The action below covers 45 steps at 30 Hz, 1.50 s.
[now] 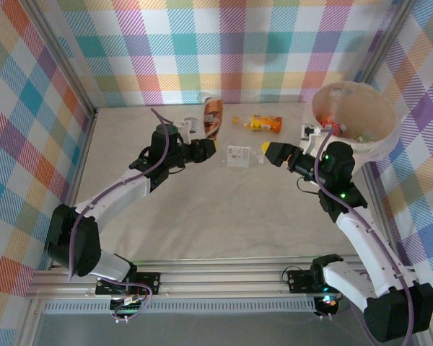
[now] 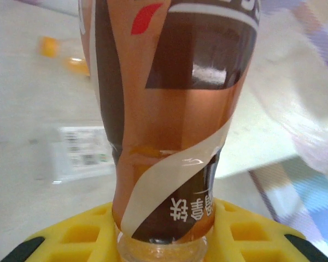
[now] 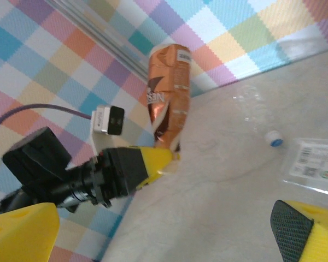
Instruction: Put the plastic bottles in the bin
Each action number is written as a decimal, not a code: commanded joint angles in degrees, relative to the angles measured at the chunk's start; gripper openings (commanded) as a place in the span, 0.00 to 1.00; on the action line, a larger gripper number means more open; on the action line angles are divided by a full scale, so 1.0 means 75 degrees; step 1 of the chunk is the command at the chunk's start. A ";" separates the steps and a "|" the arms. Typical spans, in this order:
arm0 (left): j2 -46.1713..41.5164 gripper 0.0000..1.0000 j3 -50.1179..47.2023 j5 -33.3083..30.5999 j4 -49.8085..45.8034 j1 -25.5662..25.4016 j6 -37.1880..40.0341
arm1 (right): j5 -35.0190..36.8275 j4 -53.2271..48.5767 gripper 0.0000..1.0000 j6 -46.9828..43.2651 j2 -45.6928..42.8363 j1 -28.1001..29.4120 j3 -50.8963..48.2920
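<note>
Now the left gripper [image 1: 206,148] clamps the neck of the orange-brown bottle [image 1: 215,115], held in the air over the far middle of the table [image 1: 202,216]; the right gripper [image 1: 274,153] gapes empty just left of the far-right bin [image 1: 385,137].

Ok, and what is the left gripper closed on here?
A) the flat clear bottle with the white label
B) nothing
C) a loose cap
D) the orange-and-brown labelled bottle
D: the left gripper is shut on the neck of the orange-and-brown bottle, its yellow fingers on either side, while the flat clear bottle lies apart on the table.
</note>
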 commanded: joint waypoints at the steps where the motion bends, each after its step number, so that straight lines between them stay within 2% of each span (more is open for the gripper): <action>1: -0.0298 0.22 0.0477 0.1406 0.0519 -0.0346 0.0419 | -0.0774 0.0501 1.00 0.0590 0.0291 0.0038 0.0644; 7: -0.0172 0.22 0.0867 0.1998 0.0642 -0.0873 0.0440 | -0.1199 0.0437 1.00 0.0942 0.0903 0.0040 0.1244; 15: 0.0214 0.22 0.1373 0.2744 0.0465 -0.1428 0.0553 | -0.1491 0.0667 1.00 0.0420 0.1521 0.0049 0.1830; 21: 0.0459 0.22 0.1715 0.2691 -0.0012 -0.1697 0.0858 | -0.1371 0.1248 1.00 0.0396 0.1862 0.0049 0.2082; 24: 0.0526 0.22 0.1788 0.2625 -0.0140 -0.1713 0.0953 | -0.1155 0.1560 0.90 0.0539 0.1840 0.0047 0.2061; 27: 0.0561 0.23 0.1815 0.2642 -0.0127 -0.1719 0.1003 | -0.0943 0.1646 0.74 0.0622 0.1792 0.0049 0.2041; 31: 0.0664 0.22 0.1951 0.2727 -0.0242 -0.1726 0.1068 | -0.1053 0.1233 0.62 0.0443 0.1793 0.0044 0.2207; 38: 0.0709 0.24 0.1997 0.2612 -0.0408 -0.1736 0.1077 | -0.0997 0.0620 0.50 -0.0060 0.1701 0.0052 0.2359; 45: 0.0756 0.38 0.2108 0.2085 -0.0862 -0.1734 0.1084 | -0.0707 0.0106 0.43 -0.0478 0.1635 0.0049 0.2556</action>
